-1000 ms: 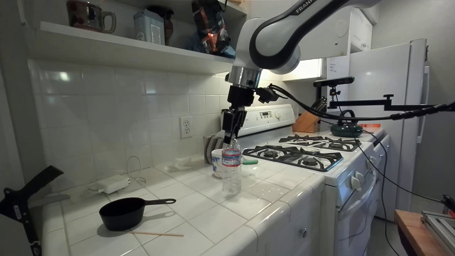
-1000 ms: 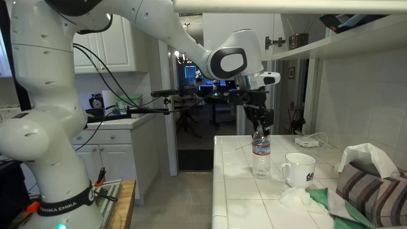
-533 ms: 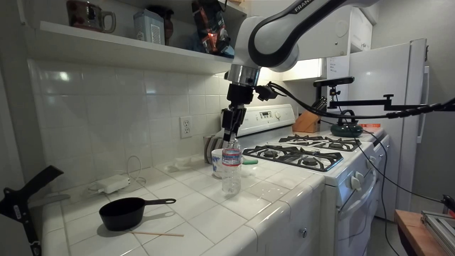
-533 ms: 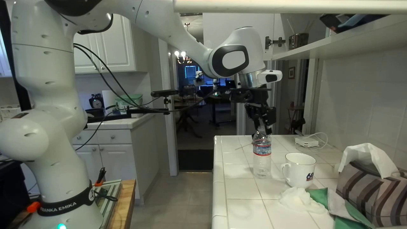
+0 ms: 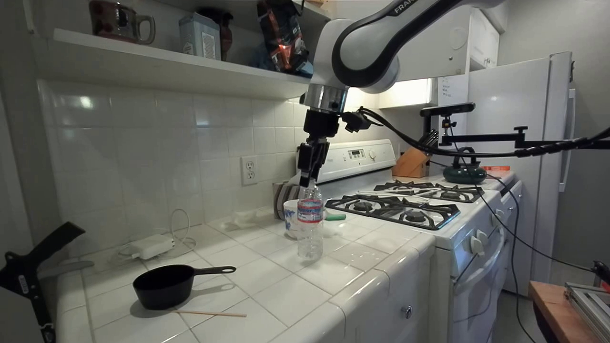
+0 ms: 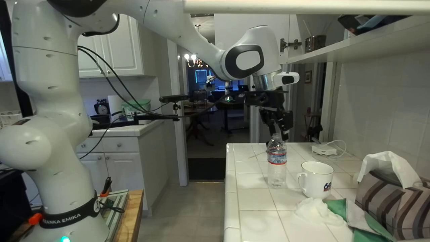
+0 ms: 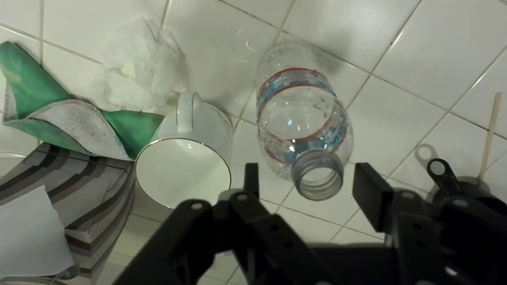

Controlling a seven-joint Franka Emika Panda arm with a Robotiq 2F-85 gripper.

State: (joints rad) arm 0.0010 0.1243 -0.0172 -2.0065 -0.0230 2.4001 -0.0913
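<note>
White tiled wall (image 5: 152,162) stood below white shelf (image 5: 181,72). Refrigerator (image 5: 510,105) stood beyond stove (image 5: 461,257). Doorway (image 6: 181,151) opened onto dim room (image 6: 218,148); chandelier (image 6: 194,62) glowed there.

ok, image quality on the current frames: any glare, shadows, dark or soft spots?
Wrist view: gripper fingers dark and soft-edged, small highlights on the clear bottle; in an exterior view, a glare spot on the tiled wall, and the black pan casts a shadow on the counter; in an exterior view, the doorway is mostly dark.

The claw (image 6: 278,136) hangs at the top of a bottle (image 6: 277,163) — mug (image 6: 315,181) nearby.
</note>
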